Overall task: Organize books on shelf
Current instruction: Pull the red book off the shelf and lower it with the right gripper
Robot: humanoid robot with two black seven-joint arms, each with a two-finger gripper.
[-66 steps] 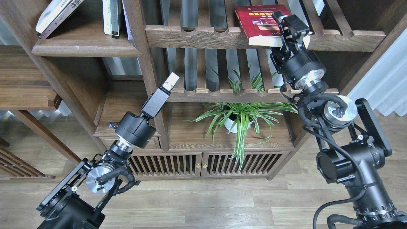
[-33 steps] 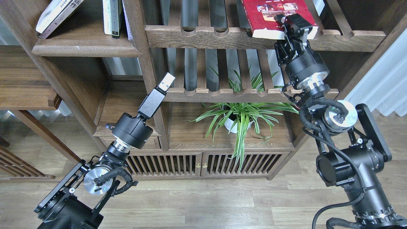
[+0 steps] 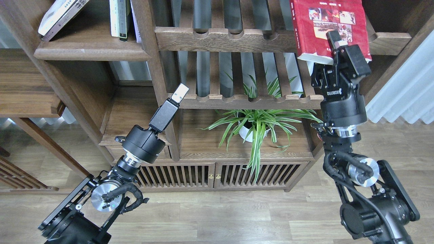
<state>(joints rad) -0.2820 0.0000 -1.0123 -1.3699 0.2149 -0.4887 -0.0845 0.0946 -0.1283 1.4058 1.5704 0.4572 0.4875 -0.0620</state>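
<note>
Step in hand: transfer of the red book [image 3: 327, 27]; it appears lifted clear of the slatted rack [image 3: 237, 39] and not yet brought to the solid shelf [image 3: 90, 52].
Right gripper [image 3: 334, 45]: fingers clamped on the lower edge of the red book, one finger lying across the cover.
Left gripper [image 3: 179, 92]: raised in front of the bookcase post, carrying nothing; fingers appear pressed together.
Red book position: held near upright, cover facing outward, in front of the upper right rack, well apart from the solid shelf at upper left.
Next move, judged: carry the book leftward across the central post, then tilt it to stand beside the upright volumes [image 3: 120, 18].
Caution, judged: a single edge grip on a large paperback may let it sag or pivot.
Red book material: glossy red softcover with photo panels; white page block visible at the bottom.
Solid shelf: dark-brown wooden plank, rounded front edge, visible grain.
Leaning books [image 3: 61, 15]: flat volumes tilted against the left side of that shelf.
Slatted rack: wooden rails with scalloped notches.
Potted plant [image 3: 259, 125]: long striped leaves, white pot.
</note>
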